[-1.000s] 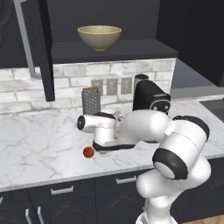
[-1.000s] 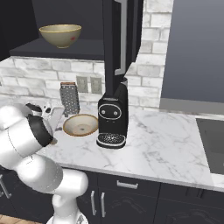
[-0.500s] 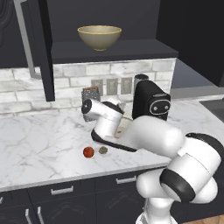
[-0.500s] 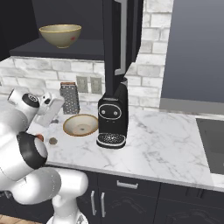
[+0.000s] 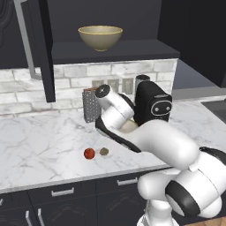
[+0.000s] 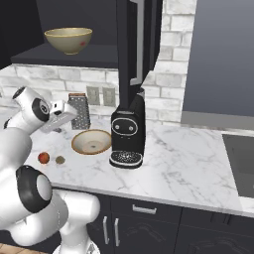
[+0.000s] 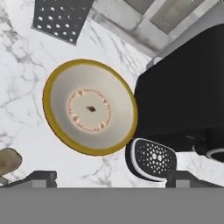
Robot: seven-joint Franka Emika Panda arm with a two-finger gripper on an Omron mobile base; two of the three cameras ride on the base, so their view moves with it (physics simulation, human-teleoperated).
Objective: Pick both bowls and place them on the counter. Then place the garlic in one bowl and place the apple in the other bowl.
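The shallow tan bowl (image 7: pixel 89 107) with a pale inside stands on the white marble counter (image 6: pixel 188 168), beside the coffee machine; it also shows as the wide bowl (image 6: pixel 92 142) in the right base view. My gripper (image 7: pixel 111 179) hangs open above it, nothing between its fingertips (image 7: pixel 41 177). The hand (image 6: pixel 62 115) hovers left of and above that bowl. The deep olive-tan bowl (image 5: pixel 100 37) sits on the dark shelf above. The red apple (image 5: pixel 89 153) and the brownish garlic (image 5: pixel 104 151) lie side by side near the counter's front edge. The garlic (image 7: pixel 8 160) also shows at the hand view's lower left.
A black coffee machine (image 6: pixel 128 134) stands right of the shallow bowl, its drip tray (image 7: pixel 151 159) close to the bowl's rim. A metal grater (image 6: pixel 79 111) stands upright in front of the brick wall. An open cabinet door (image 5: pixel 42 48) hangs at the left of the shelf.
The arm has swung up and round, lifting the hand from low beside the shallow bowl to above it. The gripper stays open. The bowls, apple and garlic have not moved.
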